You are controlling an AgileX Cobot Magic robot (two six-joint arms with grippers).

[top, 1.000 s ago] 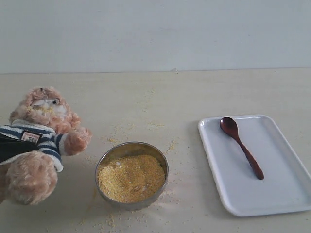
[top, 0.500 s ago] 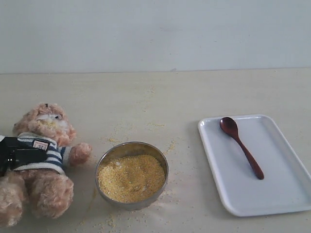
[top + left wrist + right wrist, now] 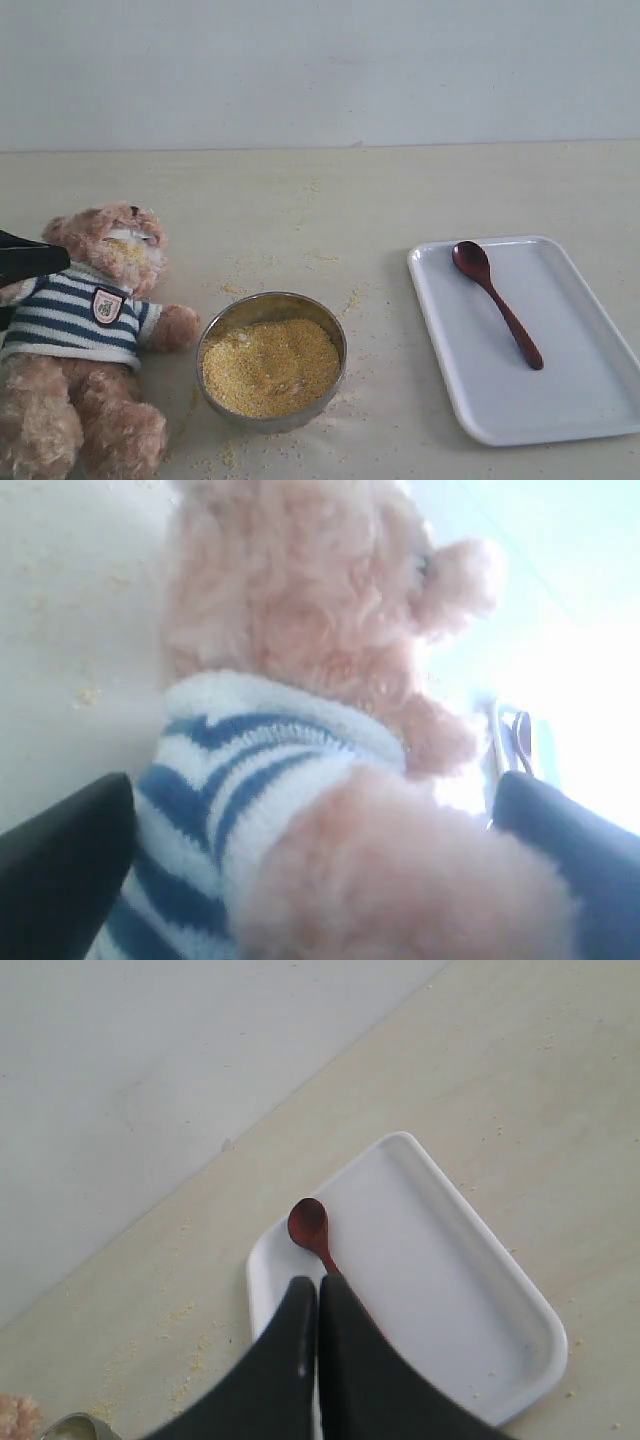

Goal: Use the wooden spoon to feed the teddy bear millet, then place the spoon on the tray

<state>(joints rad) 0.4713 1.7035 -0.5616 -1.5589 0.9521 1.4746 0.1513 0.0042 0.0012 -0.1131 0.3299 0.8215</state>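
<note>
The teddy bear (image 3: 80,320) sits upright at the left in its striped shirt, with yellow specks on its muzzle. My left gripper (image 3: 25,258) shows as a black tip at its shoulder. In the left wrist view the bear (image 3: 300,630) fills the space between the spread fingers (image 3: 60,870) of the open left gripper (image 3: 310,790). Millet (image 3: 270,365) fills the round metal bowl (image 3: 222,325). The wooden spoon (image 3: 497,300) lies on the white tray (image 3: 570,330). My right gripper (image 3: 318,1282) is shut and empty, raised short of the tray (image 3: 440,1260), hiding part of the spoon (image 3: 308,1225).
Loose millet grains (image 3: 240,275) are scattered on the beige table around the bowl. A pale wall runs along the back. The tray sits near the table's right front edge.
The bear has gone from tipped over in the left gripper's hold to sitting upright with its shirt uncovered. The left gripper has let go and drawn back to the left. Spoon and tray are unmoved.
</note>
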